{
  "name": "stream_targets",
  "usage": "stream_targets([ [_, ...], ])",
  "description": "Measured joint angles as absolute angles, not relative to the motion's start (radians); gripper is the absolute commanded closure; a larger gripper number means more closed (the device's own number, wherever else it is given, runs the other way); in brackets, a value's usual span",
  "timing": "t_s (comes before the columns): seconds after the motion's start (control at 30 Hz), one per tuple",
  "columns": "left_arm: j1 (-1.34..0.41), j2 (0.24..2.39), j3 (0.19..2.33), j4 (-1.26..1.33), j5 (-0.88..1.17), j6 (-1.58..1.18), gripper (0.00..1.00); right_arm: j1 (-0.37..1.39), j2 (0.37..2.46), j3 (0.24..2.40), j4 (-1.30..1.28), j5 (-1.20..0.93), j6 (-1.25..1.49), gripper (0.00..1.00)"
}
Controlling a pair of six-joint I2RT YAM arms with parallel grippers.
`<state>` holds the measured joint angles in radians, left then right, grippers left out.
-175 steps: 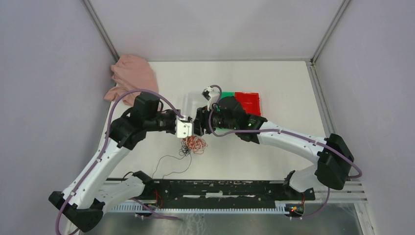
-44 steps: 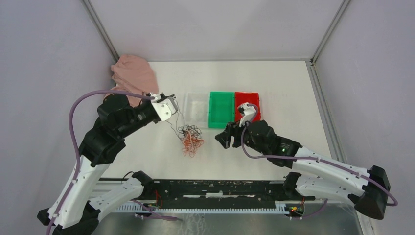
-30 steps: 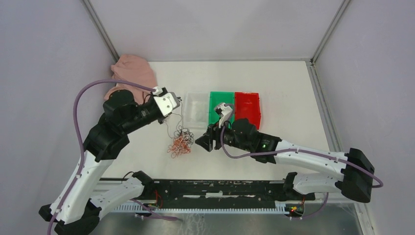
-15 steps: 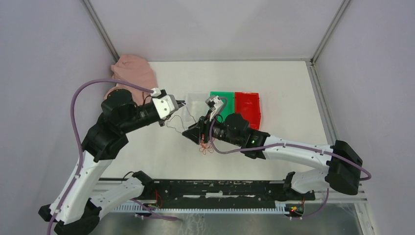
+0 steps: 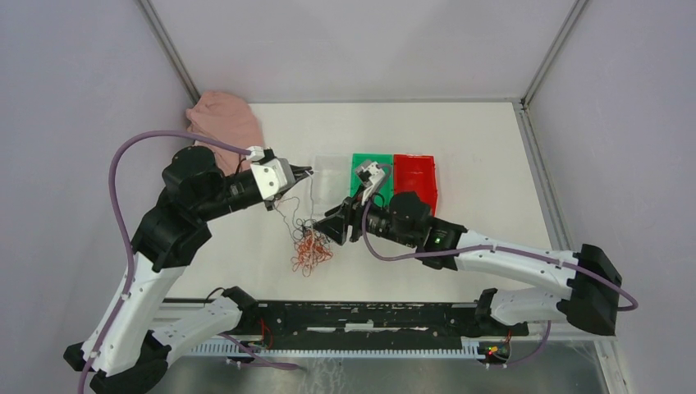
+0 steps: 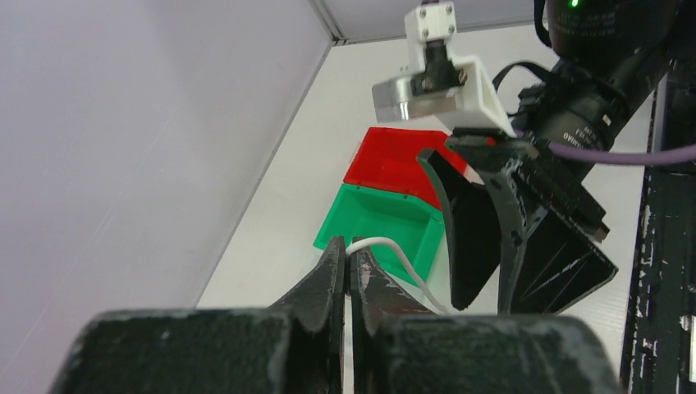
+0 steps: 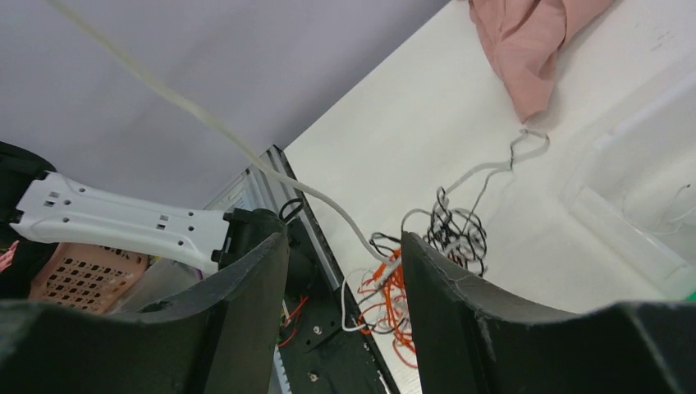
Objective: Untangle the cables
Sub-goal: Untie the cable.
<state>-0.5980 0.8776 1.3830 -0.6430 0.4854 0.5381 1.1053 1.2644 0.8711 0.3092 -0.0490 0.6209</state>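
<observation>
Where they bunch, the cables [image 5: 309, 253] curl orange, black and whitish.

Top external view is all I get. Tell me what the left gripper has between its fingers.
Observer: The left wrist view shows the left gripper shut on one white cable, which curls out beside the fingertips.
Operator: Report the right gripper's jaws.
Observer: In the right wrist view the right gripper stands open, closed on nothing. The orange and black tangle shows beyond its fingers.
Operator: Trace that white cable.
Observer: In the right wrist view it runs straight from the upper left, down through the gap between the fingers, into the tangle.
</observation>
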Motion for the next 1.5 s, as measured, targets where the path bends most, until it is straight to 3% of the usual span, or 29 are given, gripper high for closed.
stream_targets([
  [0.3,-0.598,0.877,1.383,-0.650,0.508,0.538,0.97,1.105,1.222,0.904,0.258,-0.061,0.558,0.44],
  [0.6,-0.598,0.894,1.421,-0.652,0.526,0.538,0.97,1.105,1.336,0.960,0.272,-0.100,0.561,0.61],
  [0.87,-0.598,0.933,1.467,-0.608,0.530,0.511,0.97,1.105,1.456,0.961,0.344,-0.149,0.632,0.68],
  [1.5,-0.598,1.049,1.627,-0.595,0.472,0.434,0.97,1.105,1.533,0.832,0.604,-0.078,0.665,0.69],
])
